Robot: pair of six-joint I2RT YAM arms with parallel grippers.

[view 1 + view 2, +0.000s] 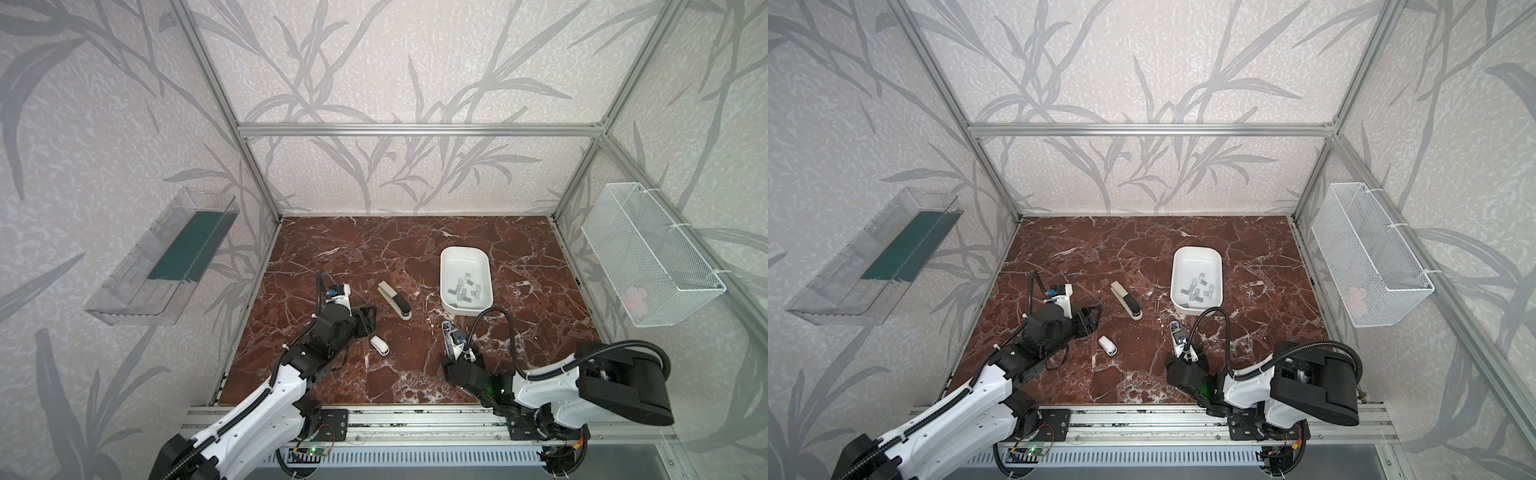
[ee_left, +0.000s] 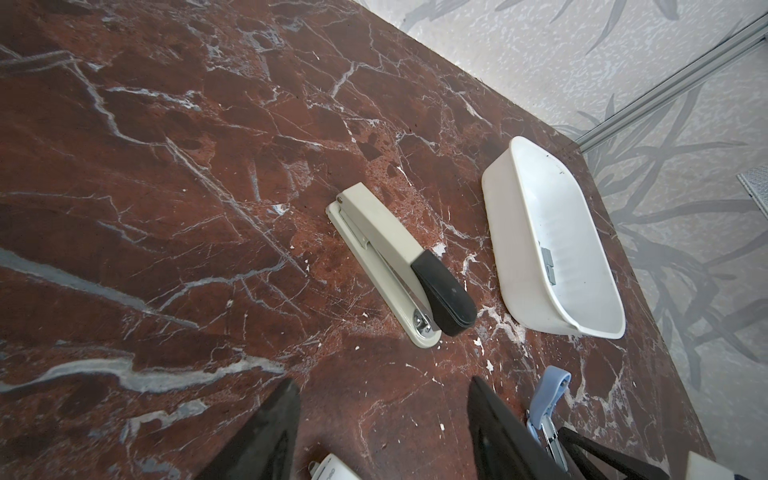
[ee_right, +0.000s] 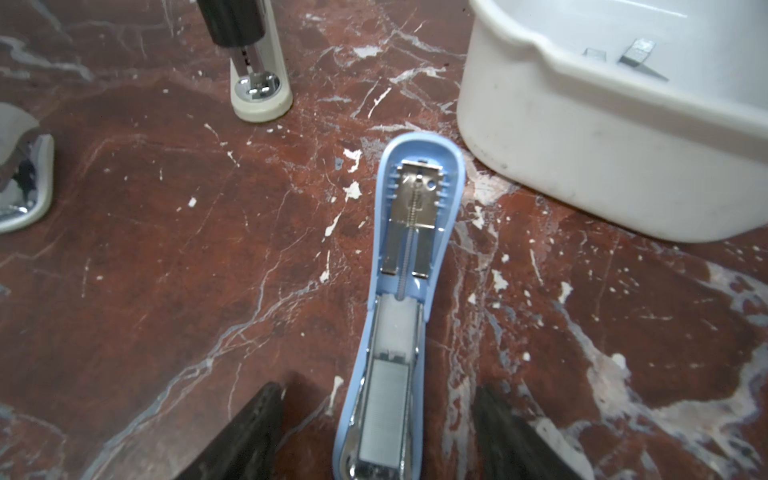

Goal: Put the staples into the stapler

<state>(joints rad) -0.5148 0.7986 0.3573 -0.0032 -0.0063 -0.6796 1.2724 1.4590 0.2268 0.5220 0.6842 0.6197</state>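
Beside the tub on the worktop, our right gripper, jaws apart, straddles the opened blue stapler, a strip seated in its channel. More staples lie in the tub. Our left gripper gapes empty. We should lift straight up without nudging the strip, then fold the lid shut.

A red-brown marble tabletop fills the lower middle of both top views. Near its centre lies a beige stapler with a black grip. Below and left of it, apart, lies a small white stapler. A white tub stands to the right. A clear bin hangs on the left wall and a white mesh basket on the right wall.
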